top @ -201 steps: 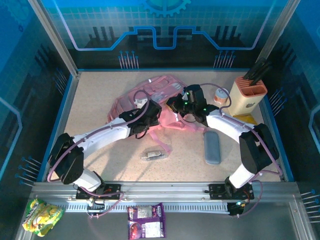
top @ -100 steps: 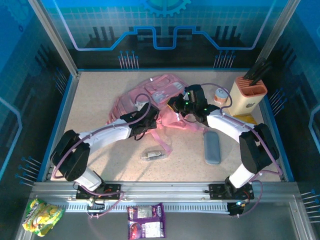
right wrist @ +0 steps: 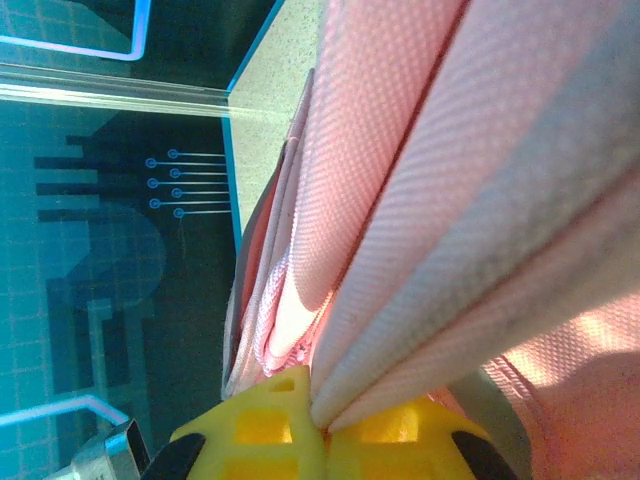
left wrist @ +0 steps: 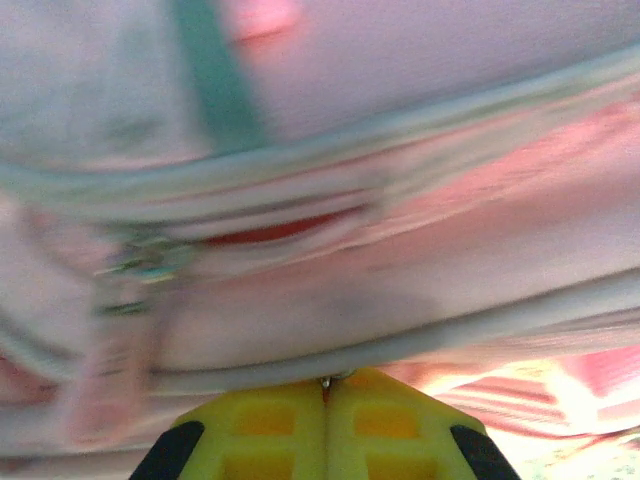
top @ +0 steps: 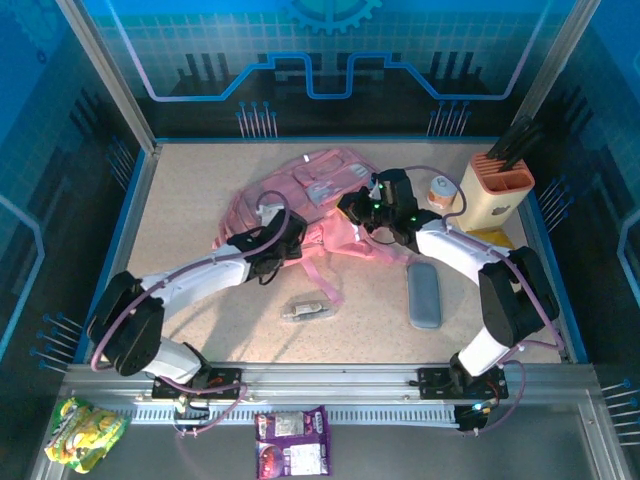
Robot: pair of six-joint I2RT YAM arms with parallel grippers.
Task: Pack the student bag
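- Top view: the student bag (top: 320,185) lies flat at the back-centre of the counter (top: 190,200), with pink straps trailing toward the near side. The left tool (top: 283,240) is at its near-left edge and the right tool (top: 358,210) at its right edge.
- Top view, containers: a cream-and-orange holder (top: 497,195) stands at back right with dark pens (top: 518,140) upright in it. A small white-lidded jar (top: 439,190) with an orange label sits just beside it; I cannot tell its contents. A grey pencil case (top: 424,295) lies flat by the right arm, apart from the bag. A small clear packet (top: 306,310) lies near the strap ends.
- Left wrist view (blurred): the yellow fingers (left wrist: 265,430) are pressed together, tips against a bag seam. I cannot tell whether anything is pinched. A pocket slit (left wrist: 270,232) gapes slightly and red shows inside. A zip pull (left wrist: 135,270) hangs at left.
- Right wrist view: the yellow fingers (right wrist: 270,430) pinch folds of the bag's pink fabric, which fan out from between the tips.
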